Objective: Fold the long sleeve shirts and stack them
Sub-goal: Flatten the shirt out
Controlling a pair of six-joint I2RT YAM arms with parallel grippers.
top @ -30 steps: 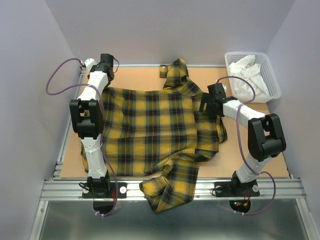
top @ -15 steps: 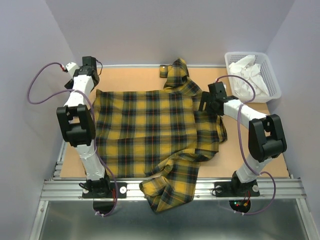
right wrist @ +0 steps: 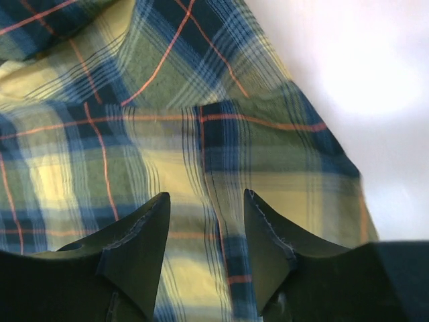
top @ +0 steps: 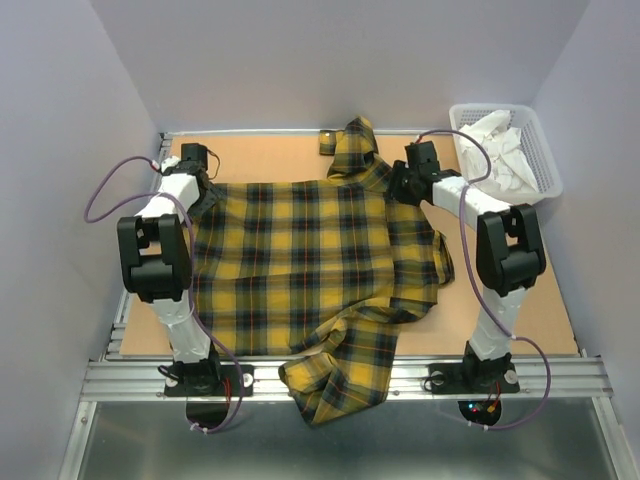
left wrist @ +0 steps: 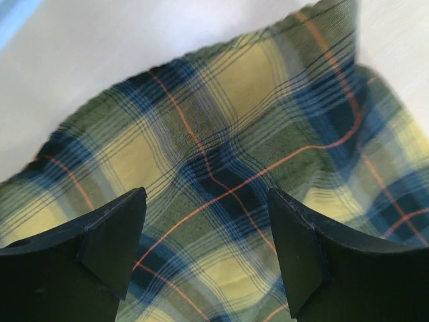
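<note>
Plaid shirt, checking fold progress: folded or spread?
Spread: the plaid shirt lies open across the table, one sleeve hanging over the near edge.

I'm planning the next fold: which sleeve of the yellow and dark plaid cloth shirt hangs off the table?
The sleeve draped over the near metal rail, front centre; the other sleeve lies on the table, reaching toward its far edge.

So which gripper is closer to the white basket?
The right gripper, over the shirt's far right corner, just left of the basket. The left gripper is across the shirt at its far left corner.
</note>
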